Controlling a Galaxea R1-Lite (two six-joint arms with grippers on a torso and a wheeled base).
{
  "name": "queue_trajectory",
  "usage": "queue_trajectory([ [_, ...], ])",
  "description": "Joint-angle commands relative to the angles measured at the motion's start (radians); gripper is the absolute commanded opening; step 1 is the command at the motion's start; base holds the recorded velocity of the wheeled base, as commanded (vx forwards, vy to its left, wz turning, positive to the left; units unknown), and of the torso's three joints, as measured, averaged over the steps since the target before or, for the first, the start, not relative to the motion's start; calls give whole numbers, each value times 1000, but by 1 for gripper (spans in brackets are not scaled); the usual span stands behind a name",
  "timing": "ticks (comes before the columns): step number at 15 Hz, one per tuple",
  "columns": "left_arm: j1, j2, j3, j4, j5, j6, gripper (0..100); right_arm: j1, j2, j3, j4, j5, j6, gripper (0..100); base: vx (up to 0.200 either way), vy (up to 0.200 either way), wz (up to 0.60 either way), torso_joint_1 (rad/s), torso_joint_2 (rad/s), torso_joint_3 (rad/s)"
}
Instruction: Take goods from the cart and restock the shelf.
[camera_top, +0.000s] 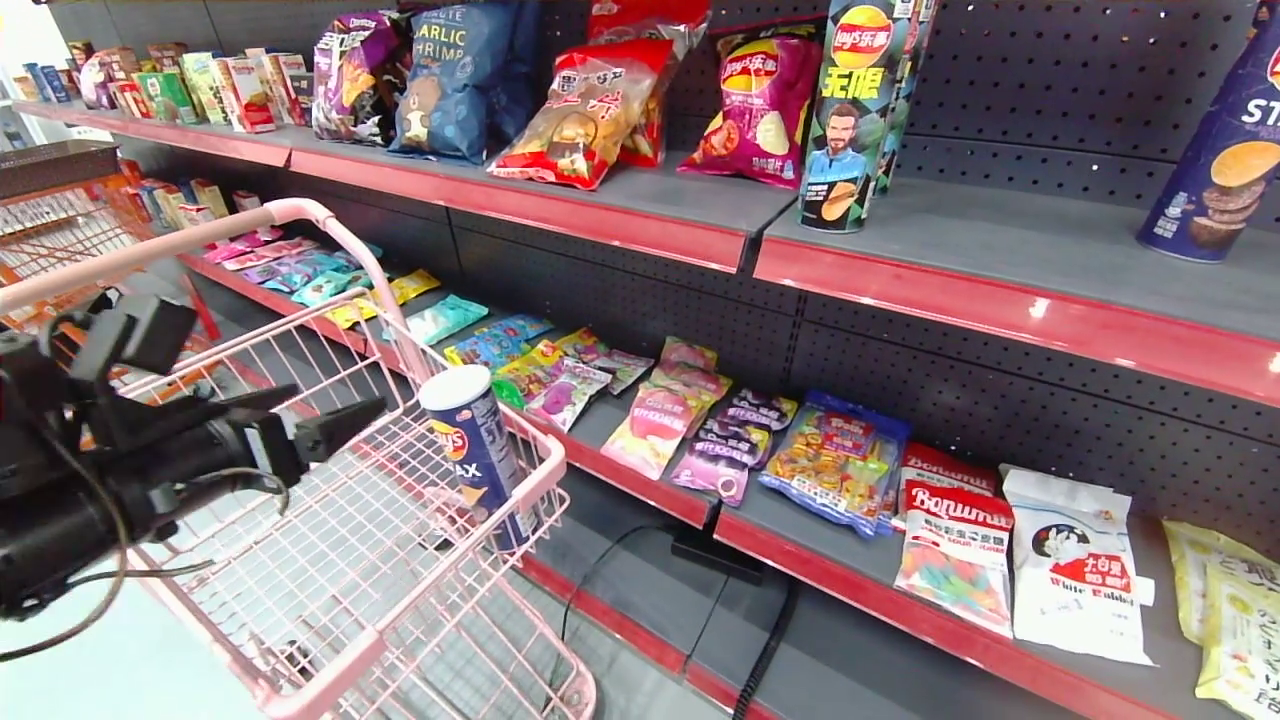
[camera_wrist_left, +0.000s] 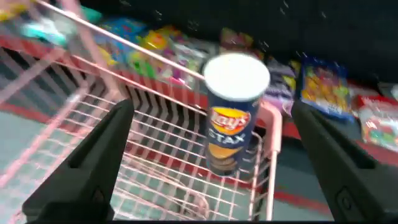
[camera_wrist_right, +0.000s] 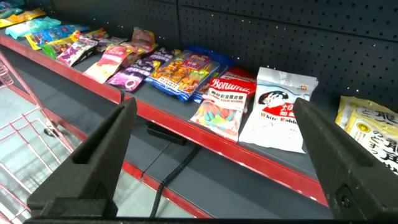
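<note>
So the blue cylindrical cardboard chip can with the white plastic lid (camera_top: 480, 450) is standing upright in the pink wire shopping cart (camera_top: 352, 560), tucked right into the corner nearest the shelf. In the head view the cart fills the 7 to 8 o'clock part of the scene.

The black left gripper (camera_top: 325, 408) hangs over the cart basket with its fingers spread wide and nothing in them. The can is near it at roughly 3 o'clock, no contact. From the left wrist camera the can lines up between the two fingers, farther out.

The black right gripper (camera_wrist_right: 214, 102) is spread apart too, not holding anything. Past it there's the lower grey shelf with the red front edge (camera_wrist_right: 186, 127), with a white candy bag (camera_wrist_right: 277, 112) and a red-and-white gummy bag (camera_wrist_right: 222, 109) lying side by side, touching.

Up at 1 to 2 o'clock in the head view, the upper grey shelf board (camera_top: 1000, 250) has a bare patch between a tall green-and-black chip tube (camera_top: 850, 120) and a dark blue chip tube (camera_top: 1220, 150).
</note>
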Motion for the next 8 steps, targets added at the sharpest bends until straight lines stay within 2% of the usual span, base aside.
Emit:
queue_trajectory([
  [1,-59,215,-29,-37,-44,9,100,0,1,0,0,1,0,100,0,0,0,0,0,0],
  [4,-73,303,-96,-39,-50,50,100,0,1,0,0,1,0,100,0,0,0,0,0,0],
  [8,-95,378,-188,-37,-56,55,100,0,1,0,0,1,0,100,0,0,0,0,0,0],
])
